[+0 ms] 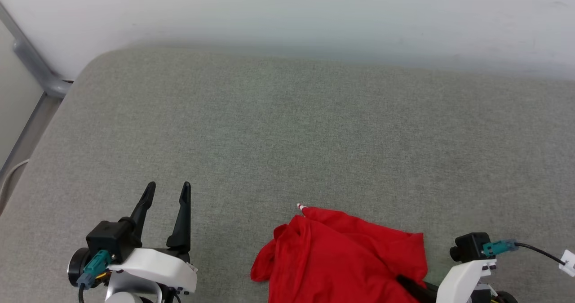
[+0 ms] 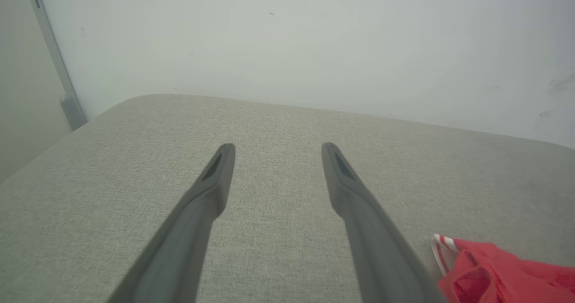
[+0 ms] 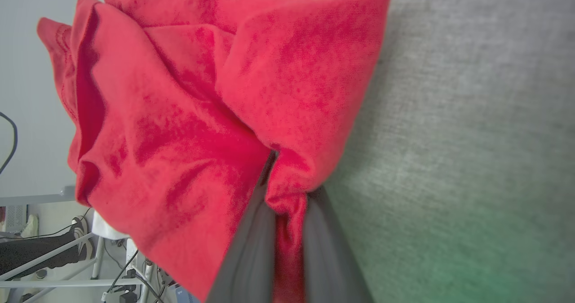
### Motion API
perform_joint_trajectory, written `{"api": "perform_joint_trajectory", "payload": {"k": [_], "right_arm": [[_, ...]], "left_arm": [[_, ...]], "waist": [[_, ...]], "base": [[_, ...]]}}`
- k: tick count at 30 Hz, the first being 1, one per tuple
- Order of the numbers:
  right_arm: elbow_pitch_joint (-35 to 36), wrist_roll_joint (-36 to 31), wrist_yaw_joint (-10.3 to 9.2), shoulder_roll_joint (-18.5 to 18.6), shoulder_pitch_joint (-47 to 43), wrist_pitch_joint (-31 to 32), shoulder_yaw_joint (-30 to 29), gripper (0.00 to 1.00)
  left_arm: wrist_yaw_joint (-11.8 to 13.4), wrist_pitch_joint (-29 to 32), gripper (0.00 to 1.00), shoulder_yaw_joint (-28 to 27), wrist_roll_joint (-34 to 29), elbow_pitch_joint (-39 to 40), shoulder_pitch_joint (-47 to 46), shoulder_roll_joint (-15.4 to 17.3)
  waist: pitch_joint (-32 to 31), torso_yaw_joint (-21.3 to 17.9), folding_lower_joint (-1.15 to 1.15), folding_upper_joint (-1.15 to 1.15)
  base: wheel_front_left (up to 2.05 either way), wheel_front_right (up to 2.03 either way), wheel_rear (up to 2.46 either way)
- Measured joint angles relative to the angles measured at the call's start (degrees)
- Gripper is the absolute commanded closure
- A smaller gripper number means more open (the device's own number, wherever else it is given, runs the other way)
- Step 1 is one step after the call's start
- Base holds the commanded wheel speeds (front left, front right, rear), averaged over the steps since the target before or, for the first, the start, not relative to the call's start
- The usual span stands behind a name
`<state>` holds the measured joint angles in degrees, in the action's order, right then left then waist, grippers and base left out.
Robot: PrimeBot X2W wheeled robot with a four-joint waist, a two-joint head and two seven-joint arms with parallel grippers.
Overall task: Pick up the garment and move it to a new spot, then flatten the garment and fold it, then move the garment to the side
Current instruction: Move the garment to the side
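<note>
The garment (image 1: pixel 341 253) lies crumpled, a red heap at the near edge of the grey padded surface (image 1: pixel 287 127). A bit of red-white striped trim (image 1: pixel 300 207) pokes out at its far tip; the letters and number are hidden. My right gripper (image 1: pixel 406 282) comes in from the lower right and is shut on a fold of the garment (image 3: pixel 188 127), with red cloth pinched between its fingers (image 3: pixel 251 249). My left gripper (image 1: pixel 168 187) stands open over bare surface, well left of the garment (image 2: pixel 498 271), with nothing between its fingers (image 2: pixel 211 190).
A pale wall (image 1: pixel 314 11) runs along the far edge of the surface. A grey metal rail (image 1: pixel 33 64) stands at the far left corner. In the right wrist view, a person's dark leg and shoe (image 3: pixel 54 244) and some cables show beyond the near edge.
</note>
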<state>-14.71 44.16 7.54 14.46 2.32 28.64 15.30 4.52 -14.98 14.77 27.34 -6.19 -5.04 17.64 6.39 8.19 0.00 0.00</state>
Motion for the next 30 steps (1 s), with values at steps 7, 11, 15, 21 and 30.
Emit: {"api": "perform_joint_trajectory", "payload": {"k": [7, 11, 15, 21, 30], "right_arm": [[2.41, -2.97, -0.02, 4.55, -0.13, -1.2, -1.63, 1.0], [4.15, -4.94, -0.02, 6.62, -0.34, -0.2, -4.78, 1.0], [6.03, -7.09, -0.02, 7.66, -0.09, 1.27, -8.26, 1.0], [7.71, -11.39, -0.03, 6.9, 4.67, 3.78, -10.9, 1.0], [5.75, -22.28, -0.01, 3.81, 17.09, 3.6, -19.22, 1.0]], "left_arm": [[0.1, -0.01, 0.0, -0.14, -1.09, 0.22, 2.38, -0.25], [0.52, -0.01, 0.0, -0.24, -1.56, 1.4, 3.36, -0.41], [0.57, -0.08, 0.0, -0.47, -2.0, 3.1, 3.71, -0.32], [0.43, 0.09, 0.0, -0.68, -2.48, 5.91, 3.38, 0.7], [-0.98, 3.35, 0.0, -0.53, -4.59, 13.99, -2.76, 4.85]], "waist": [[-3.07, -2.48, 0.0, 0.0], [-3.68, -5.52, 0.0, 0.0], [-3.4, -9.48, 0.0, 0.0], [-1.26, -16.56, 0.0, 0.0], [8.06, -24.52, 0.0, 0.0]], "base": [[0.0, 0.0, 0.0], [0.0, 0.0, 0.0], [0.0, 0.0, 0.0], [0.0, 0.0, 0.0], [0.0, 0.0, 0.0]]}}
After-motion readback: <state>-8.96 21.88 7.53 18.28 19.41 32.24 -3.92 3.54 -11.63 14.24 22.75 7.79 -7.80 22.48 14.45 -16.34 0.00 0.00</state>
